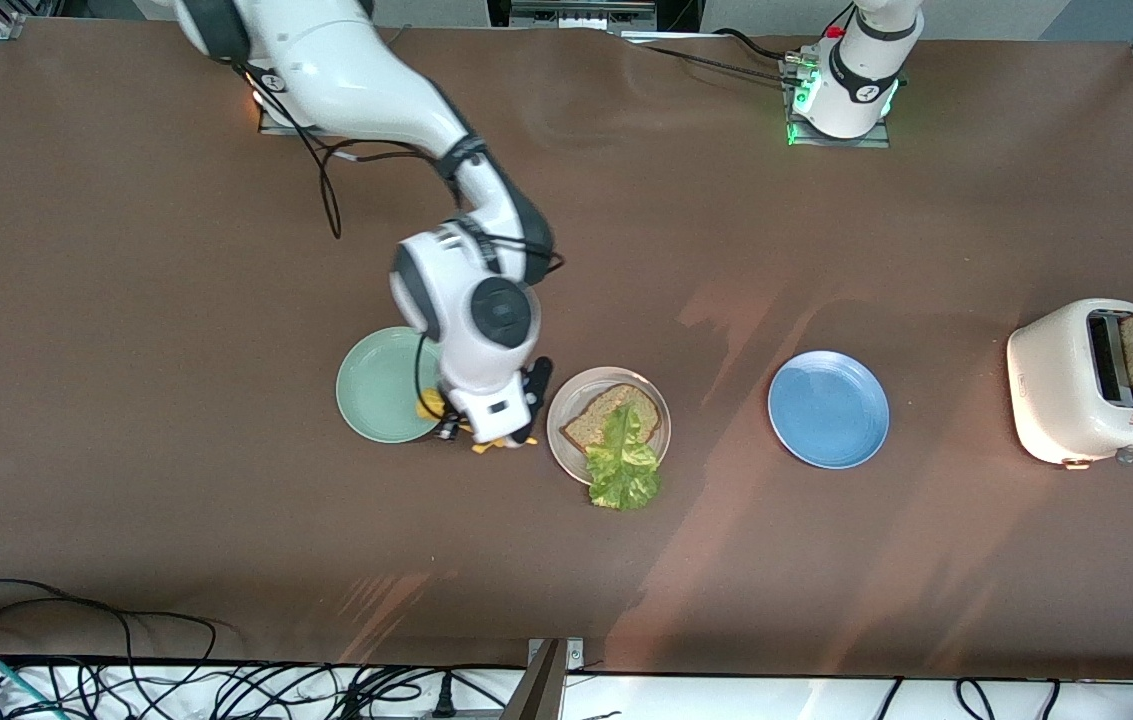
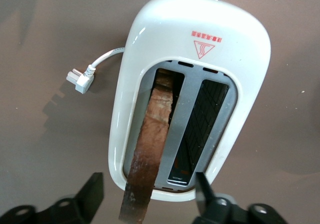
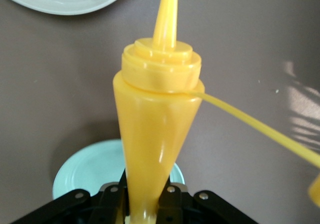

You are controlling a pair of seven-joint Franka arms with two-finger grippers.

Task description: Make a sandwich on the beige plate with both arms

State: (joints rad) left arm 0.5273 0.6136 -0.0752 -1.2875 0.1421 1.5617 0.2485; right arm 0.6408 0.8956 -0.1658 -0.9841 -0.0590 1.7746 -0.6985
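Left pincer (image 2: pixel 147 196) over the white toaster (image 1: pixel 1086 385), fingers straddling the brown toast slice (image 2: pixel 150 154) in one slot, not clamped. Right pincer (image 3: pixel 145 204) grips a yellow squeeze bottle (image 3: pixel 157 119) between mint-green plate (image 1: pixel 381 385) and beige plate (image 1: pixel 566 405), which carries toast (image 1: pixel 601 410) and lettuce (image 1: pixel 624 465). Toast looks light, stiff, crumbly; pinch flat faces near top edge

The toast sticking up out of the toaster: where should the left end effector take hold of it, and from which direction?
Grip the upper part of the toast that rises above the toaster slot, pinching its two flat faces. Come from straight above: the slice stands on edge in the slot with only its top free, and the left end effector already straddles it, fingers either side, so it probably lifts straight up.
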